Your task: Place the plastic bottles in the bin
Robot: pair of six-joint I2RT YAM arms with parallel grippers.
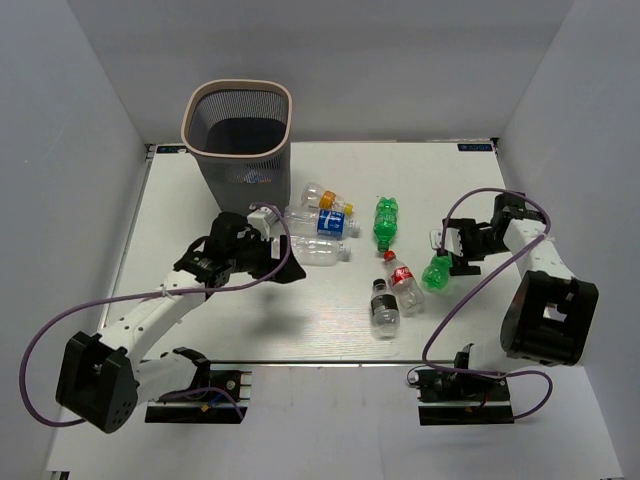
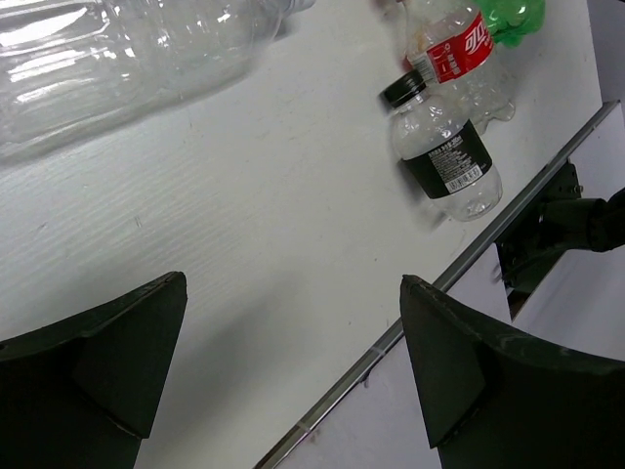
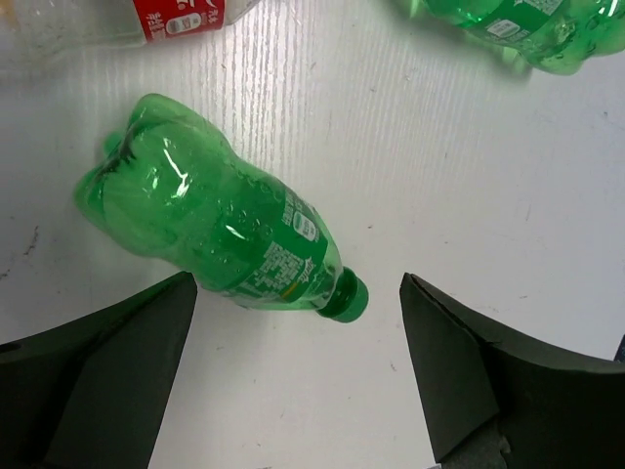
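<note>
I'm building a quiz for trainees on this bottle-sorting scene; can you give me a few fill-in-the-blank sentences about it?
1. The bottle lying under the right gripper is ____ in colour.
2. The black-labelled bottle in the left wrist view has a ____ cap.
3. The left gripper is open and holds ____.
4. The bin stands on the far ____ part of the table.
Missing words: green; black; nothing; left.
</note>
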